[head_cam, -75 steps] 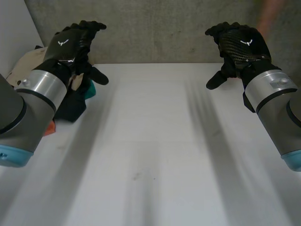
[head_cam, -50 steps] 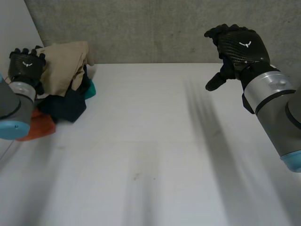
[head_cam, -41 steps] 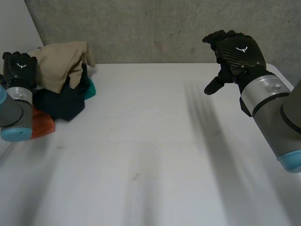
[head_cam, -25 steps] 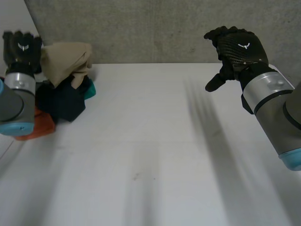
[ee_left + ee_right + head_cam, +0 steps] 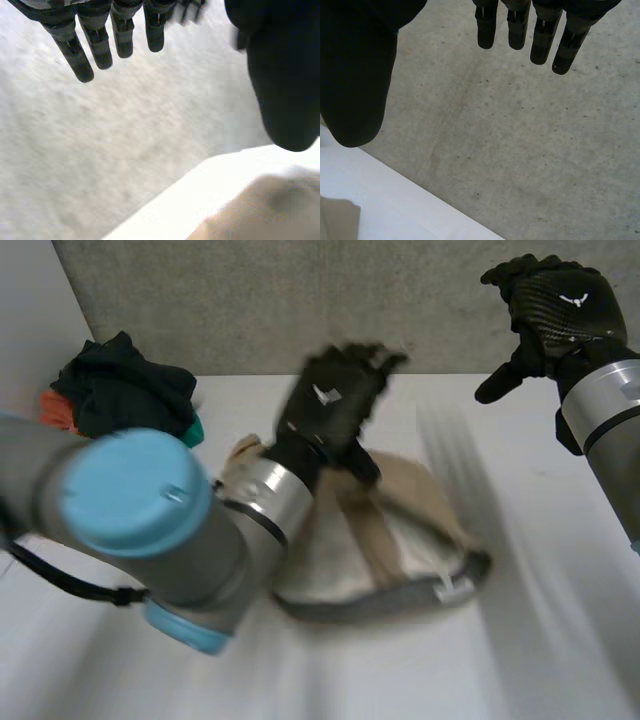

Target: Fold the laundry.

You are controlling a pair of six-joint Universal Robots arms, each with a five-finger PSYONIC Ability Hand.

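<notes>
A beige garment (image 5: 400,530) with a grey waistband (image 5: 400,597) lies crumpled on the middle of the white table (image 5: 480,670). My left hand (image 5: 335,405) hovers over its far edge, fingers straight and spread, holding nothing. In the left wrist view the fingers (image 5: 100,45) point at the wall, and the beige cloth (image 5: 260,210) lies below the palm. My right hand (image 5: 555,305) is raised at the back right, open and empty. Its straight fingers (image 5: 542,30) face the wall, with a corner of the beige cloth (image 5: 335,220) on the table below the thumb.
A pile of clothes (image 5: 125,390), dark navy on top with teal and orange beneath, sits at the table's back left corner. A concrete wall (image 5: 300,300) runs along the table's far edge. My left arm (image 5: 170,530) reaches across the left half of the table.
My left arm swung from the pile at the back left to the table's middle. The beige garment came with it, now lies there, and the hand has opened. My right hand rose a little.
</notes>
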